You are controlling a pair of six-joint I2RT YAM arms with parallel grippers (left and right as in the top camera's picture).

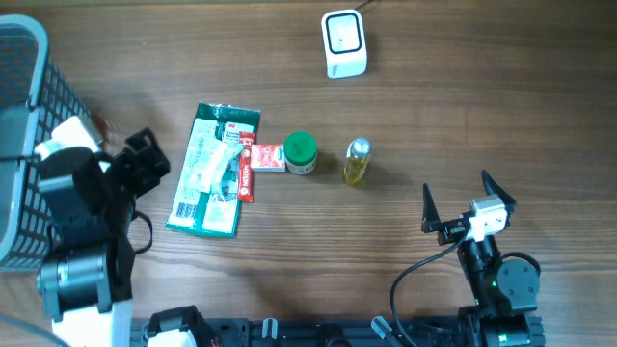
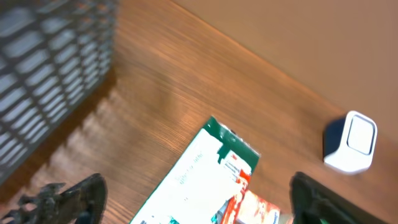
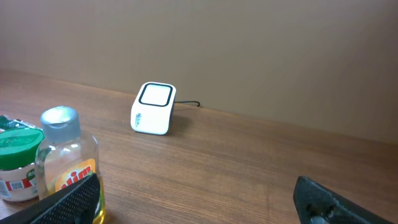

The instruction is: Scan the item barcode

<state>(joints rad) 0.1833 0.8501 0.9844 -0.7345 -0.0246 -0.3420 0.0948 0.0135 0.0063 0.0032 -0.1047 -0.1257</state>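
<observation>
Looking across the wooden table (image 1: 289,289), I have the grey wire basket (image 1: 17,106) at my left edge and nothing in either hand. The green-and-white packet (image 1: 214,169), which I judge the likeliest item to scan, lies flat mid-table. My left gripper (image 2: 196,183) stands wide open and empty just left of it, pointed toward it. My right gripper (image 1: 461,200) is spread just as wide, also empty, well apart from the goods. The white barcode scanner (image 1: 343,43) sits at the far side, well apart from the packet. A red-and-white box (image 1: 262,157) touches the packet's right edge. Beside the box stands a green-lidded jar (image 1: 301,152), then a small bottle of yellow liquid (image 1: 357,162). My worry is that pulling the floppy packet could drag the box and tip the jar. A limp packet may also sag and hide its barcode from the scanner.
</observation>
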